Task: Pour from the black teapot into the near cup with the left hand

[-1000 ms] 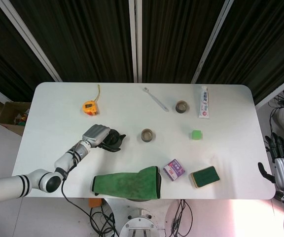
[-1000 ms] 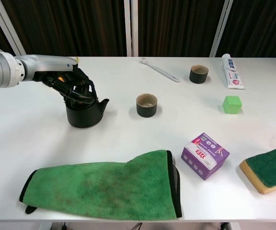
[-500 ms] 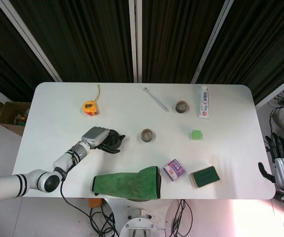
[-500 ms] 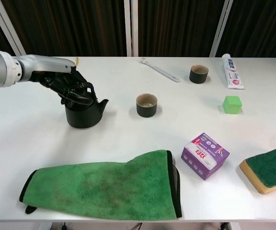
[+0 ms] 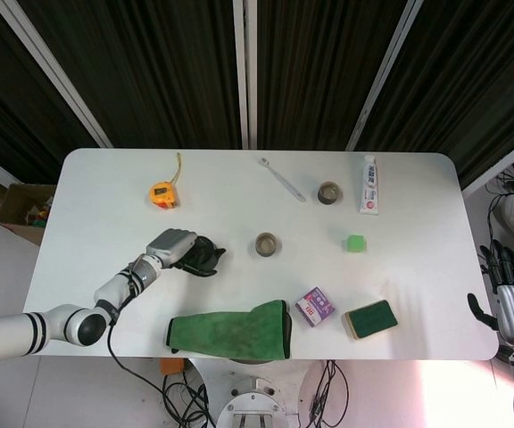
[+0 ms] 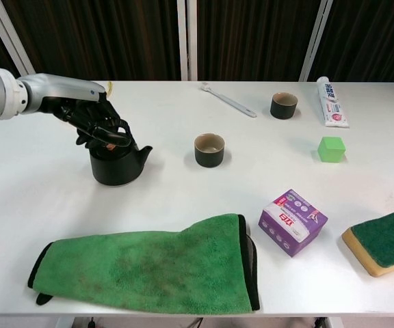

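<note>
The teapot stands upright on the table at the left of the chest view, spout pointing right toward the near cup, which sits at the centre of the frame, well apart from it. The near cup shows a pale inside; whether it holds liquid cannot be told. A far cup stands in the upper right, beside the toothpaste; its contents cannot be told either. What is in the teapot is hidden by the hand.

The left hand comes in from the left edge on a level forearm, palm down over the teapot's top, its fingers curled around the handle and lid area; it appears to grip the handle, though the exact hold is hidden. In the head view the same hand lies just left of the teapot, left of centre. The right hand hangs at the lower right edge of the head view, off the table, fingers straight and apart, holding nothing.

Compared with a second ago, the teapot has shifted slightly left in the chest view and the hand sits a little higher on it; the pot is not lifted or tilted.

A green cloth lies along the bottom, a purple box and sponge at lower right, a green cube at right, a toothbrush at top centre, a tape measure at upper left in the head view.
</note>
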You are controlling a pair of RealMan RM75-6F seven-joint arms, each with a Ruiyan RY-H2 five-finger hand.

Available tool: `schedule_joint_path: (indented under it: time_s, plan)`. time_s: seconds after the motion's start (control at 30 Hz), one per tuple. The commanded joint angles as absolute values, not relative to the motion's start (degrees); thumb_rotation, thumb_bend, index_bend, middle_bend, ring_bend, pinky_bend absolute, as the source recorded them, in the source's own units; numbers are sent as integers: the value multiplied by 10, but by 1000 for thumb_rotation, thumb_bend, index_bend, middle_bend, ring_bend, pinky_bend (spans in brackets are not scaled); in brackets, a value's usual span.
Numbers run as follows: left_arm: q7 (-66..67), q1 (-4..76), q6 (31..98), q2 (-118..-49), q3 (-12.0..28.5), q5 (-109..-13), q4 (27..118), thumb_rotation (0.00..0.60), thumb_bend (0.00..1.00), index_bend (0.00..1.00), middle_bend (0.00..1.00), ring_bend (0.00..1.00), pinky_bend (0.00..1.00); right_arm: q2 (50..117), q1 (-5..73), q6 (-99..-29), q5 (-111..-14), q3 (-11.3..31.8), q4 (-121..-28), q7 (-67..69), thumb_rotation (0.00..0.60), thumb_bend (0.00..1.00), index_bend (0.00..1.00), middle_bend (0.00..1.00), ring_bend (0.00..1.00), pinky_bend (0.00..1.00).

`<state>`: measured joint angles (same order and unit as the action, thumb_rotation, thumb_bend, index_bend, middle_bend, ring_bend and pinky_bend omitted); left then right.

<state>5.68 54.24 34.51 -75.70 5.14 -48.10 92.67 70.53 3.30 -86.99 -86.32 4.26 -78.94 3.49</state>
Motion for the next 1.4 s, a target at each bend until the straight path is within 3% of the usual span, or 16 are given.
schedule_joint_path:
  time_s: [0.03,0.37,0.53,0.63,0.8,0.9,1.03,1.4]
  plan:
    - [56,543,348,-756,52,-483,928,276,123,663,733,714,305,706,33,-869,-863,42,-789,35,600,305,0,0,0,0]
    - [50,535,372,-756,55,-501,937,264,124,736,797,773,308,704,32,-873,-863,43,-790,36,600,305,0,0,0,0]
    - [59,515,441,-776,61,-529,934,184,113,815,863,830,319,704,33,-872,-864,43,-791,36,600,304,0,0,0,0]
    - [72,492,522,-809,70,-552,926,157,79,885,923,882,328,704,33,-871,-864,43,-792,35,600,305,0,0,0,0]
    - [83,458,638,-874,81,-611,884,160,61,993,999,970,370,704,34,-870,-865,42,-794,32,600,305,0,0,0,0]
    - [82,446,676,-903,87,-636,854,194,83,1000,1000,997,400,703,34,-869,-865,41,-795,30,600,305,0,0,0,0]
    - [80,436,701,-926,89,-664,820,207,128,1000,1000,1000,450,703,34,-869,-864,42,-795,28,600,304,0,0,0,0]
    - [71,419,732,-946,107,-711,771,207,139,1000,1000,1000,545,705,37,-868,-866,42,-801,13,600,292,0,0,0,0]
